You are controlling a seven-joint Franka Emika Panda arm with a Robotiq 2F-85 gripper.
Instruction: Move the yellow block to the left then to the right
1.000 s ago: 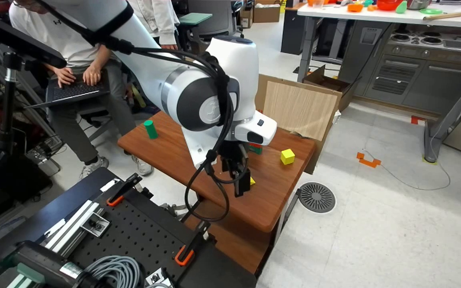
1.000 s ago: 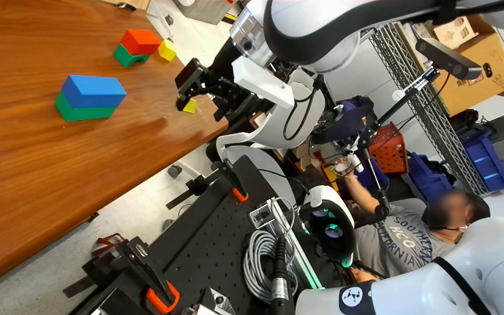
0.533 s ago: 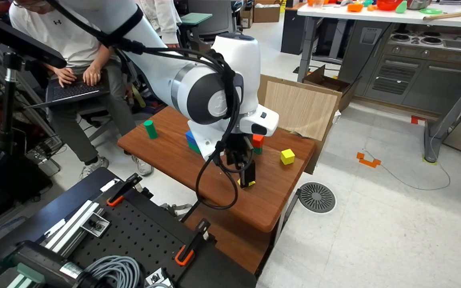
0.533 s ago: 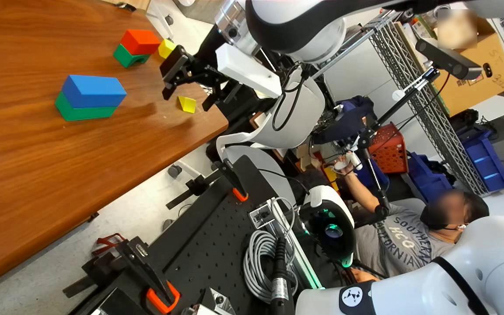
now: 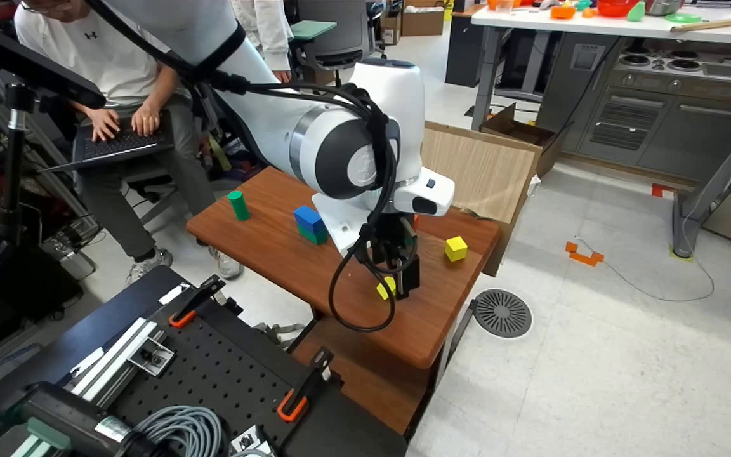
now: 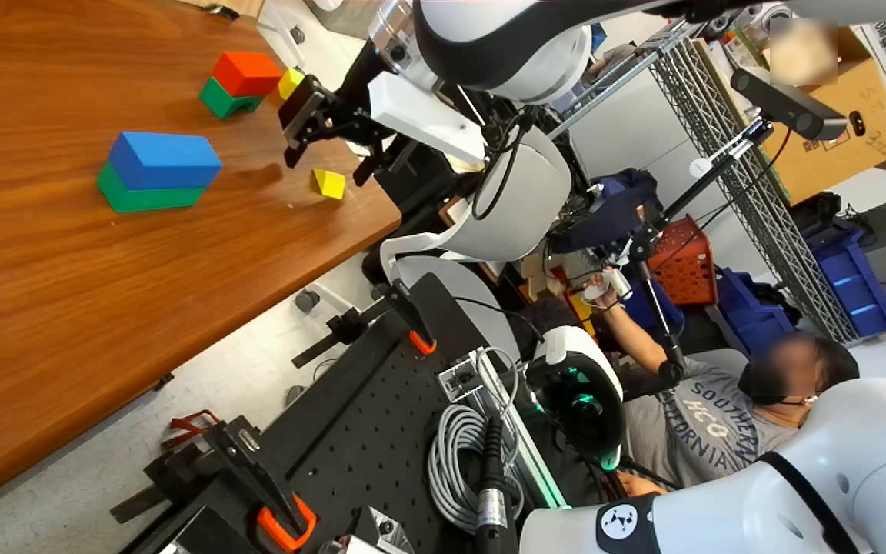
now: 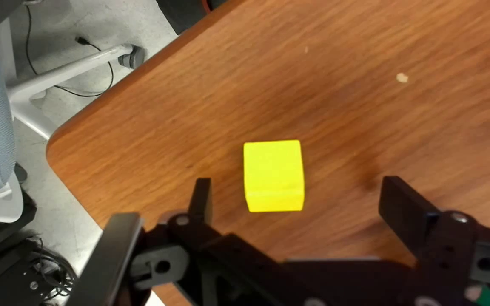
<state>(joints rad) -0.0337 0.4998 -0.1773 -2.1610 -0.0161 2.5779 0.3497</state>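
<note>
Hand (image 7: pixel 299 191) gapes near yellow block (image 7: pixel 274 176); shirt (image 6: pixel 708 423) reads "HCO".

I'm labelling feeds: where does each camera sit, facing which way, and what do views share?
Wrist view: just behind the open gripper, which shows, facing down at the yellow block and table.
An exterior view: raised, facing across the table toward a kitchen unit; arm and gripper show.
An exterior view: raised and tilted, facing over the table toward wire shelving; arm and gripper show.
Both exterior views share the blue block and perforated board.
</note>
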